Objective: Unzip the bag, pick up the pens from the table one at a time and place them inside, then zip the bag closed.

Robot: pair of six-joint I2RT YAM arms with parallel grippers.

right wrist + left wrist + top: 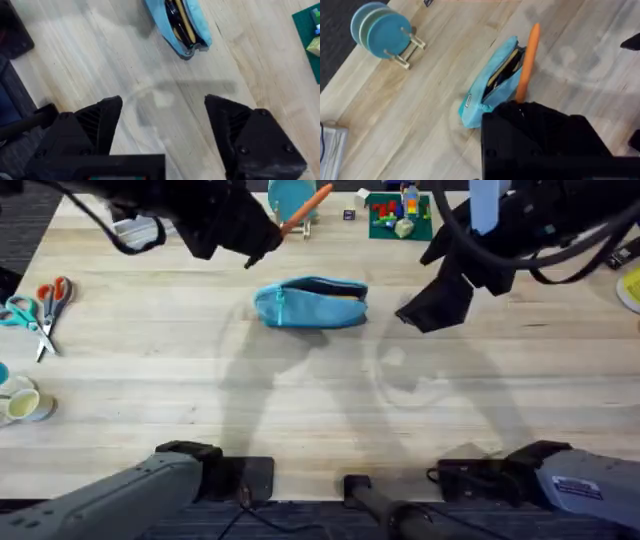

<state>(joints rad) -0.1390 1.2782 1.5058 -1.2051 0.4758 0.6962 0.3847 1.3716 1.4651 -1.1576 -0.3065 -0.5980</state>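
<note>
The light blue bag (312, 303) lies unzipped on the table (150, 370), just beyond its centre. A yellowish-tan pen (186, 24) sits inside the bag, visible through the gap (503, 70). My left gripper (266, 242) hovers above and behind the bag, shut on the orange pen (306, 208). In the left wrist view the orange pen (527, 60) hangs over the bag's open mouth, slanting out from my left gripper (520, 106). My right gripper (427, 307) floats to the right of the bag, and its wrist view shows it (162, 115) open, holding nothing.
Orange- and teal-handled scissors (42, 305) lie at the left edge, with cups nearer the front. A teal disc on a wooden stand (382, 31) and a green plate of bricks (398, 215) sit along the far edge.
</note>
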